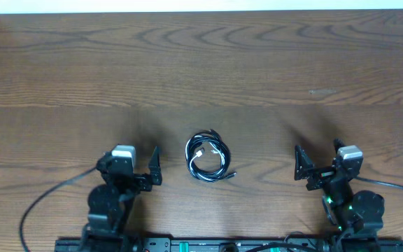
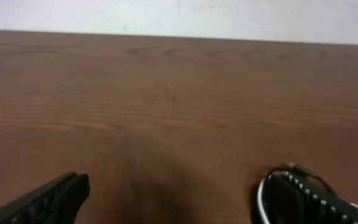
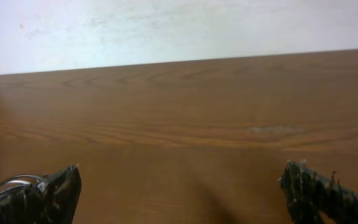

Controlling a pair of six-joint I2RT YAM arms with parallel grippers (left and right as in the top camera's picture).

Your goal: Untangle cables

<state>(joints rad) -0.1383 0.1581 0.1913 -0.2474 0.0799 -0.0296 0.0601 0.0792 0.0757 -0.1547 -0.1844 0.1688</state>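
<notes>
Left pincer (image 2: pixel 179 183): jaws spread wide, nothing between them but bare wood; it sits well above the bench, near 7 o'clock in the overhead view.
Right pincer (image 3: pixel 182 174): jaws equally wide and holding nothing, near 5 o'clock in the overhead view.
Cables (image 1: pixel 208 157): one small, loosely coiled bundle lying flat on the bench toward 6 o'clock of the overhead view, between the two pincers and apart from both.
Bundle makeup: thin black loops wound over one another, a whitish strand and a pale plug end inside the ring, and a short black tail poking out at about 4 o'clock.
Seen from left wrist: the bundle's edge curves just beside the right-hand finger (image 2: pixel 309 199), at 3 o'clock of that pincer; contact cannot be told.
Seen from right wrist: a thin loop shows by the left-hand finger (image 3: pixel 51 193), at 9 o'clock.
Bench (image 1: pixel 201 70): dark wood grain, with a pale wall along the 12 o'clock edge.
</notes>
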